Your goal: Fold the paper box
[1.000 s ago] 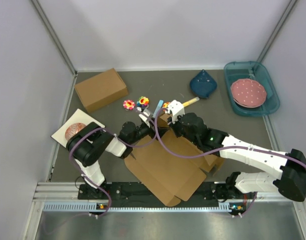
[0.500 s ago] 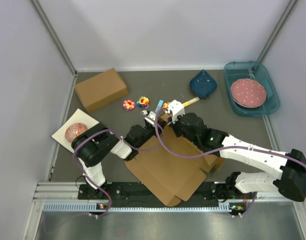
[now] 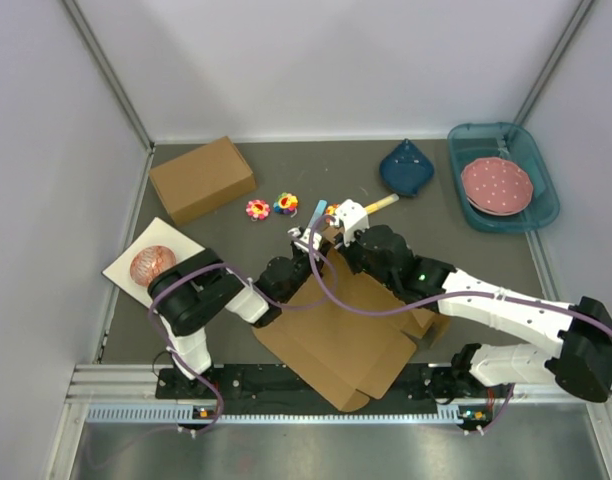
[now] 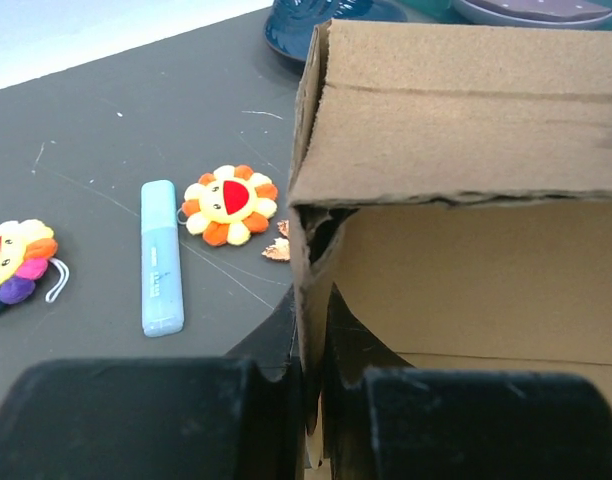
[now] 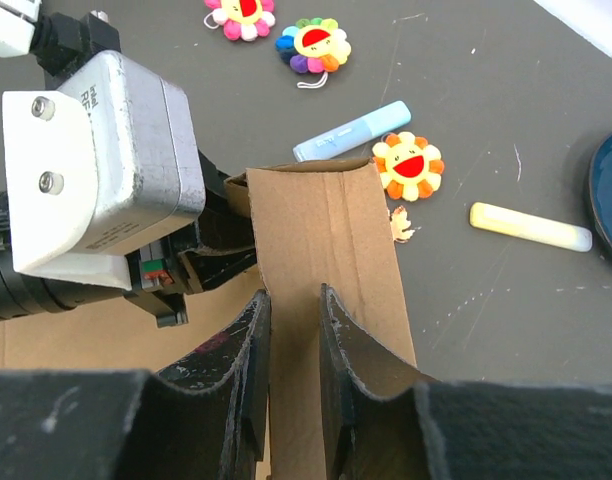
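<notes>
Your left gripper [image 4: 314,375] is pinching the raised wall of the paper box [image 3: 331,340] near mid-table [image 3: 436,230]; your right gripper [image 5: 294,310] is clamping its upright flap. Cardboard is blocking half your left wrist view; a blue marker [image 4: 160,258] and flower plush [image 4: 229,204] are lying beside it.

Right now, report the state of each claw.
Left claw: closed on an upright wall of the paper box.
Right claw: closed on a raised flap of the paper box.
</notes>
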Controlling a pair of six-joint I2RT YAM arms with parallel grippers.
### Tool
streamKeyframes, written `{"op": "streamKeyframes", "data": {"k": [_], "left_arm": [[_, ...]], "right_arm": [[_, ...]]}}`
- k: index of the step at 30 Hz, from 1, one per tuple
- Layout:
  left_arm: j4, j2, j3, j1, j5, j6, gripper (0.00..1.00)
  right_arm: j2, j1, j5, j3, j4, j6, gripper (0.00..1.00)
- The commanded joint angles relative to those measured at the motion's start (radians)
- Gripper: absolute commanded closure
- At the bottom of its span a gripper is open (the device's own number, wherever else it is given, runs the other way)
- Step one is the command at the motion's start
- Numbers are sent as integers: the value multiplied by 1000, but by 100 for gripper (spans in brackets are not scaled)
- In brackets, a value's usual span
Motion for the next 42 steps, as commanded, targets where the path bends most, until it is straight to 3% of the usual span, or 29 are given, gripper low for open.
{"op": "streamKeyframes", "data": {"k": [1,3,4,7,10,12,13,14,21,27,36,42], "left_arm": [[312,-8,-3,-18,-128,39,100],[329,-9,-19,-18,-135,39,100],[331,-18,-26,-21,-142,35,100],[322,-55,-56,-20,-165,35,100],[313,-104,-95,-23,-188,56,100],[303,-132,-122,-26,-205,70,100],[273,-165,-128,-27,-222,82,100],[250,-185,-136,-27,-233,84,100],[-40,-392,-176,-32,-326,87,100],[-551,-533,-73,-32,-475,-37,100],[-1119,-469,91,-30,-595,-250,100],[-1327,-416,178,-27,-501,-370,100]], "right_arm": [[57,27,-92,-9,-132,85,86],[56,28,-82,-4,-136,96,80],[53,30,-77,5,-144,97,69],[19,28,-40,28,-158,116,49],[-30,28,1,66,-182,135,33],[-53,28,23,92,-210,149,27],[-75,28,30,121,-222,155,18],[-85,28,55,137,-230,158,14],[-187,28,239,166,-254,198,11],[-225,28,438,80,-253,240,11],[-225,28,495,68,-254,246,11],[-234,18,594,34,-287,243,13]]}}
